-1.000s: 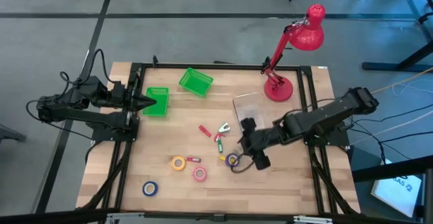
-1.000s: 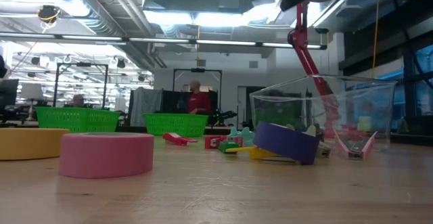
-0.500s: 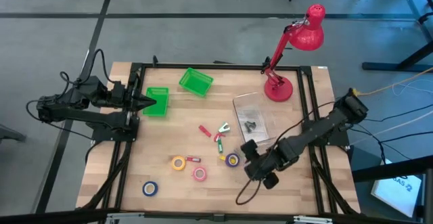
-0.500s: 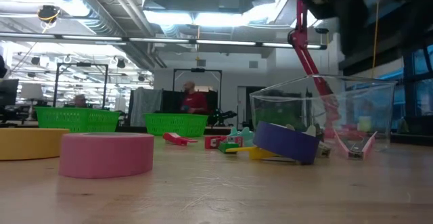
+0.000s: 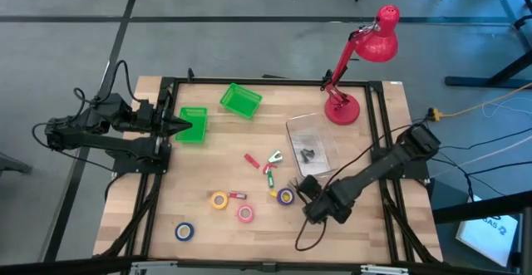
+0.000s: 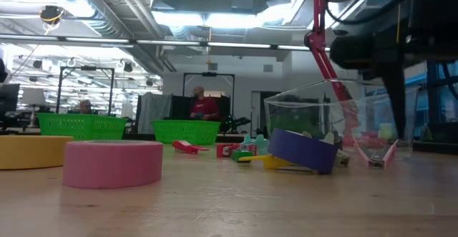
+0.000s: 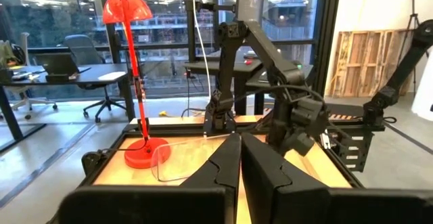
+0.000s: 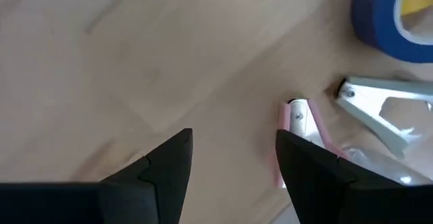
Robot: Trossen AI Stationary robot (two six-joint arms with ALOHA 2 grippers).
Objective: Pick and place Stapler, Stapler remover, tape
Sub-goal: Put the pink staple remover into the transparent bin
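Note:
My right gripper (image 5: 305, 189) hangs open over the table's near right part, pointing down, just right of the purple-blue tape roll (image 5: 286, 196) and touching nothing. In its wrist view the roll (image 8: 389, 14) and a pink-and-white staple remover (image 8: 298, 116) lie beyond the fingers. Yellow (image 5: 219, 199), pink (image 5: 245, 213) and blue (image 5: 184, 231) rolls lie flat nearer the left. A small red stapler (image 5: 238, 195), a red remover (image 5: 252, 160) and a green-pink one (image 5: 273, 156) lie mid-table. My left gripper (image 5: 179, 124) waits shut at the left edge.
Two green bins (image 5: 193, 124) (image 5: 241, 100) stand at the far left. A clear plastic container (image 5: 309, 144) sits right of centre, with a red desk lamp (image 5: 342, 109) behind it. A loose cable (image 5: 303, 240) trails below the right arm. Bare wood lies along the near edge.
My right arm has drawn back from beside the clear container toward the table's near edge and come lower, now showing at the right of the low view. The tape rolls and small items have stayed where they were.

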